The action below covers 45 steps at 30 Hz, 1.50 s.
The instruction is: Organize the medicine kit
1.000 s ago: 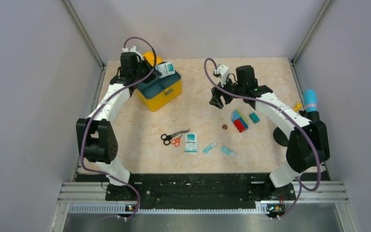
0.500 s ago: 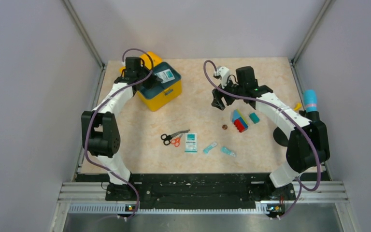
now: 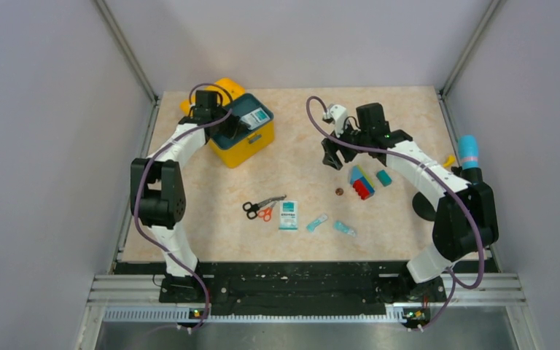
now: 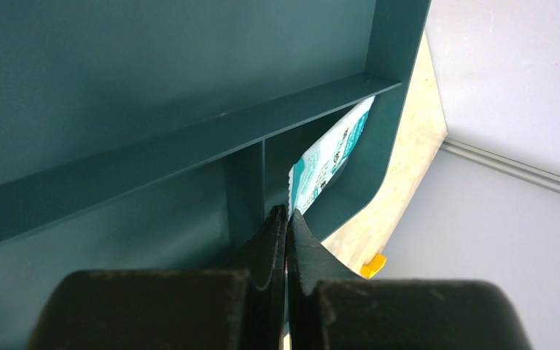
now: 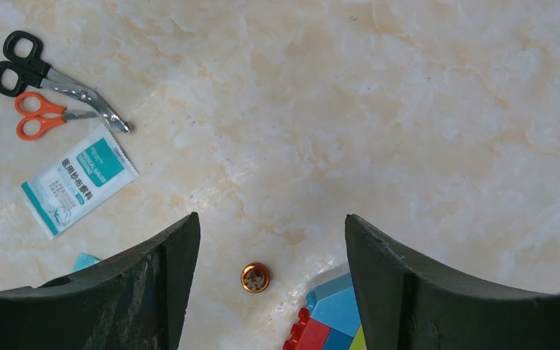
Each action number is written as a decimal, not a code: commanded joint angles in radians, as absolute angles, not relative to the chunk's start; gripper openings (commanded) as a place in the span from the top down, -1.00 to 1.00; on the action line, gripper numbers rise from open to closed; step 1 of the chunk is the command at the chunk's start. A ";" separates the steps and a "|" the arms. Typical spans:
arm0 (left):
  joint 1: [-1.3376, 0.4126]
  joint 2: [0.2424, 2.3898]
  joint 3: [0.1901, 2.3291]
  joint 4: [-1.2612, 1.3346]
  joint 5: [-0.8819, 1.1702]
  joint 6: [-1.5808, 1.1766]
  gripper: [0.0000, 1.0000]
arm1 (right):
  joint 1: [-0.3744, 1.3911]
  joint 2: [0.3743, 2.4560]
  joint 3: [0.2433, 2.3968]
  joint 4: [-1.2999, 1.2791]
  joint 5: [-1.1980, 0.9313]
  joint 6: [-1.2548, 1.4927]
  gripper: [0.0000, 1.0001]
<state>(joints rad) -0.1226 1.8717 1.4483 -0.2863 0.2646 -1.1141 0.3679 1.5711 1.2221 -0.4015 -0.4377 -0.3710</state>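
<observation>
Seen from above, a beige marbled worktop (image 3: pixel 299 182) carries a bright yellow plastic medicine kit (image 3: pixel 251 144), a box standing at the back left with its lid open. A dark teal compartment tray (image 4: pixel 153 95) sits in the box. The left pincer (image 4: pixel 286 216) reaches into the tray with its fingers pressed together. A white and teal paper packet (image 4: pixel 329 154) is held by its end between the tips, inside the tray.

The right pincer (image 5: pixel 270 244) hangs over bare worktop at the centre right, its fingers spread wide with nothing between them. Below it lie a small round reddish-brown cap (image 5: pixel 254 277) and a stack of coloured plastic blocks (image 5: pixel 329 321). Farther off are black-handled scissors (image 5: pixel 40 69), orange-handled scissors (image 5: pixel 40 120) and a second white and teal sachet (image 5: pixel 79 179).
</observation>
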 commanded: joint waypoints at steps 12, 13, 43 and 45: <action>-0.137 1.839 1.532 -0.320 0.219 -1.107 0.30 | 0.356 1.524 1.204 -0.396 -0.441 -0.392 -0.44; -0.137 1.828 1.537 -0.336 0.204 -1.097 0.23 | 0.357 1.526 1.206 -0.395 -0.443 -0.392 -0.44; -0.088 1.370 1.238 -0.314 0.168 -0.445 -0.15 | 0.579 1.792 1.273 -0.471 -0.757 -0.836 -0.32; -0.065 1.337 1.228 -0.351 0.101 -0.468 -0.14 | 0.598 1.843 1.313 -0.558 -0.783 -0.974 -0.32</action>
